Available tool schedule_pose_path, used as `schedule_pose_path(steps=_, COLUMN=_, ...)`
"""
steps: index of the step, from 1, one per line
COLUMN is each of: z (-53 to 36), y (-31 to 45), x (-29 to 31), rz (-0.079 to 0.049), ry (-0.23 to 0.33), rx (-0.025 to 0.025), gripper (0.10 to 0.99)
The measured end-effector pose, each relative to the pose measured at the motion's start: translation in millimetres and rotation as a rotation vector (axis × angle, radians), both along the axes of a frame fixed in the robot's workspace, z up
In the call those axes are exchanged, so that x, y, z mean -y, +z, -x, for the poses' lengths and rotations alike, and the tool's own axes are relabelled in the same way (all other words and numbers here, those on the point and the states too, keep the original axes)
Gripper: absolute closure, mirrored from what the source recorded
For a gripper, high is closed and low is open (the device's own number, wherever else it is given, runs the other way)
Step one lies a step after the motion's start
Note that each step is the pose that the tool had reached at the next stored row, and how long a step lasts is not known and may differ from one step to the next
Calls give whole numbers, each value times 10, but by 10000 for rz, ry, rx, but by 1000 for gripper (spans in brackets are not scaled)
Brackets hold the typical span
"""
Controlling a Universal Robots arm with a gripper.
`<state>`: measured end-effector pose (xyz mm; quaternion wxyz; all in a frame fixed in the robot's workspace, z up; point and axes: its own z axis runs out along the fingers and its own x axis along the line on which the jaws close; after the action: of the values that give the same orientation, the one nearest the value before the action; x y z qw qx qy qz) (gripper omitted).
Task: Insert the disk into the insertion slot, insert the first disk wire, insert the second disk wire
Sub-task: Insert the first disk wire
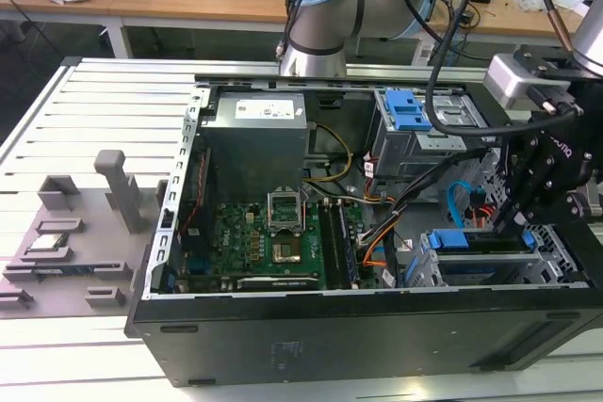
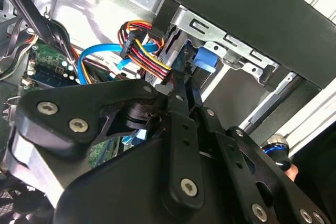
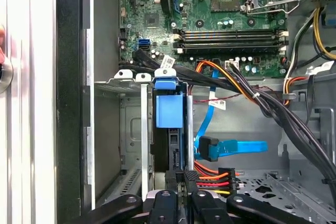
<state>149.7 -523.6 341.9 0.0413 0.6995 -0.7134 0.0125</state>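
The disk [image 3: 169, 109] sits edge-on inside the insertion slot [image 3: 125, 129], its bright blue bracket [image 1: 462, 239] showing at the exterior view's right end of the open computer case. My gripper [image 3: 176, 176] is right at the disk's rear edge. Its fingers are close together on the black plug of a red, yellow and orange disk wire [image 3: 210, 174], which touches the disk's edge. In the second wrist view the fingertips [image 2: 181, 90] reach the same coloured wire [image 2: 144, 56] beside the blue bracket [image 2: 206, 59]. A flat blue disk wire [image 3: 233, 148] hangs loose beside the disk. The gripper [image 1: 501, 225] also appears in the exterior view.
A motherboard [image 1: 273, 233] fills the case floor, with a grey power supply [image 1: 256, 138] behind it. A taller grey cage with a blue latch [image 1: 410, 110] stands at the back. Thick black cable bundles [image 3: 273, 103] cross near the disk. Grey fixtures [image 1: 75, 233] lie outside the case.
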Motion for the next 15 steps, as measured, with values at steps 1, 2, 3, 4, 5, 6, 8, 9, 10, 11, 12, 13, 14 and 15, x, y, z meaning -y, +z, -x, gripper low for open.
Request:
schedule_pose_path(steps=1, z=-2, y=-6, x=0, rz=0, ry=1, rx=0, gripper=922)
schedule_pose_path(steps=2, z=-6, y=-11, x=0, rz=-4, ry=3, rx=0, gripper=922)
schedule_pose_path(steps=3, z=-12, y=-17, x=0, rz=-5, ry=0, rx=-1, gripper=922)
schedule_pose_path(steps=4, z=-13, y=-19, x=0, rz=-2, ry=-1, rx=0, gripper=922)
schedule_pose_path(steps=5, z=-13, y=-27, x=0, rz=-7, ry=-1, rx=0, gripper=922)
schedule_pose_path(steps=6, z=-13, y=-39, x=2, rz=-3, ry=0, rx=0, gripper=922)
schedule_pose_path(steps=8, z=-14, y=-62, x=4, rz=33, ry=1, rx=0, gripper=922)
schedule_pose_path(steps=9, z=-14, y=-62, x=4, rz=39, ry=1, rx=0, gripper=922)
schedule_pose_path(steps=10, z=-14, y=-63, x=4, rz=45, ry=1, rx=-1, gripper=922)
schedule_pose_path(steps=11, z=-14, y=-64, x=4, rz=54, ry=0, rx=0, gripper=922)
schedule_pose_path(steps=12, z=-14, y=-68, x=4, rz=59, ry=0, rx=0, gripper=922)
schedule_pose_path(steps=13, z=-13, y=-66, x=5, rz=76, ry=0, rx=-1, gripper=910)
schedule_pose_path(steps=14, z=-13, y=-63, x=4, rz=83, ry=0, rx=0, gripper=843)
schedule_pose_path(steps=15, z=-13, y=-46, x=4, rz=83, ry=-1, rx=0, gripper=843)
